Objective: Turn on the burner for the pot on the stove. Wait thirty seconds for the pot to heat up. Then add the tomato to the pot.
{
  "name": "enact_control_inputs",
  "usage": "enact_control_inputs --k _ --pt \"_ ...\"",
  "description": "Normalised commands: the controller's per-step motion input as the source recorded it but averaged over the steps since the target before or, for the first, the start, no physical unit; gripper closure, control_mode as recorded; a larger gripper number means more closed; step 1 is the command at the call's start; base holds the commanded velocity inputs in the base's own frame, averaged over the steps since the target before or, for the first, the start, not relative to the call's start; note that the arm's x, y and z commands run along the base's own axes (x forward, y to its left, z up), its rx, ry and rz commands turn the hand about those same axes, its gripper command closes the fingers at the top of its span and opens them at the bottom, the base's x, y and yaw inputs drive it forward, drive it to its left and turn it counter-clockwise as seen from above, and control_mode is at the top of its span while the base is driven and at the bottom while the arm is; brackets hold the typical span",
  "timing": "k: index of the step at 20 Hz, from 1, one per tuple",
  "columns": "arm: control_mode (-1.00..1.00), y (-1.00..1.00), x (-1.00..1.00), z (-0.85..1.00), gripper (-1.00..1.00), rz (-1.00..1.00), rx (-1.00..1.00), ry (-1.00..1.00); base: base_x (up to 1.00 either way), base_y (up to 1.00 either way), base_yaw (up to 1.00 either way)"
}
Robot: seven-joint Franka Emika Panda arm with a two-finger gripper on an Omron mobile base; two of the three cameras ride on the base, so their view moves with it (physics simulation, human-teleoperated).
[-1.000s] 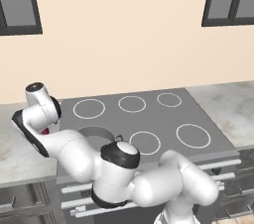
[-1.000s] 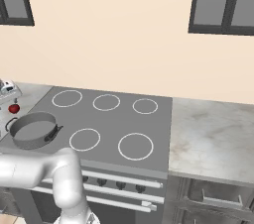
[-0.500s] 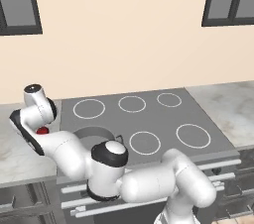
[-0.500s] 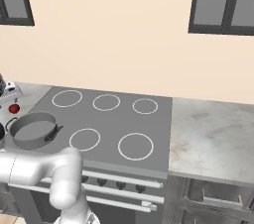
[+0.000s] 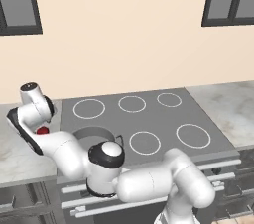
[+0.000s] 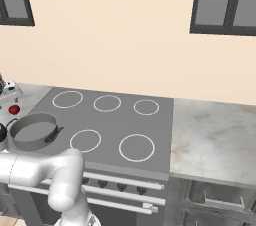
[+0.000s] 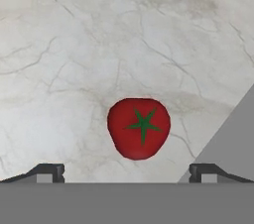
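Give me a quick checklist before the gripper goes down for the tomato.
1. Gripper open: ok.
2. Tomato centred between the fingertips: ok, hand view.
3. Tomato free on the marble counter, nothing against it: ok.
4. Pot on the stove, empty: ok.
5. Burner under the pot on: cannot tell.
6. Height left above the tomato: cannot tell.

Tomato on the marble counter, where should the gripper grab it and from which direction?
Grip the tomato across its round middle, coming straight down from above: its green star faces the hand camera, it sits free on the counter, and the open gripper is still above it.
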Motion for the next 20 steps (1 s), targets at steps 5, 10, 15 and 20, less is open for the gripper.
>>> enact_control_inputs --k 5,10,15,20 --pt "-1.00 0.00 0.00 -0.28 -1.00 0.00 -0.06 0.00 0.00 0.00 0.00" --pt "-1.00 0.00 0.07 -0.27 -1.00 0.00 0.00 0.00 0.00 0.00 0.00" --pt "-1.00 0.00 0.15 -0.18 -1.00 0.00 0.00 0.00 0.00 0.00 0.00" --pt "-1.00 0.11 0.15 -0.14 -1.00 0.00 0.00 0.00 0.00 0.00 0.00"
